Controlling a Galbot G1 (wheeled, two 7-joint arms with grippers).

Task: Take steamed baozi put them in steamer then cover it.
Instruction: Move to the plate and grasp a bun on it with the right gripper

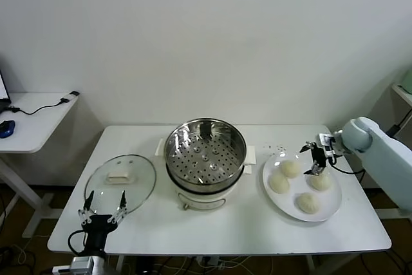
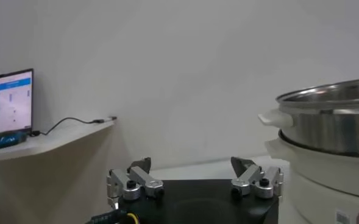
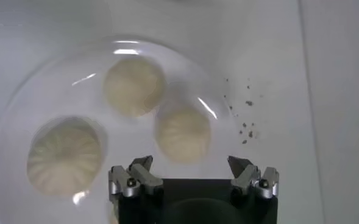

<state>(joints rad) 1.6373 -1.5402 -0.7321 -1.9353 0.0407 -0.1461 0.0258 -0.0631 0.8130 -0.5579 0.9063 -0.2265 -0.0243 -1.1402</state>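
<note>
Right gripper [image 1: 317, 161] hangs wide open above the plate [image 1: 329, 210]; centre it over one steamed baozi [image 3: 182, 133] before closing gently, so you don't crush it.

No words or numbers can be read. The small screen [image 2: 8, 100] on the side desk shows lines too tiny to read.

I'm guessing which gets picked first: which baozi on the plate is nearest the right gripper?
The rear-left baozi, just ahead of the open right gripper. The other three sit farther toward the steamer or the table's front edge.
</note>
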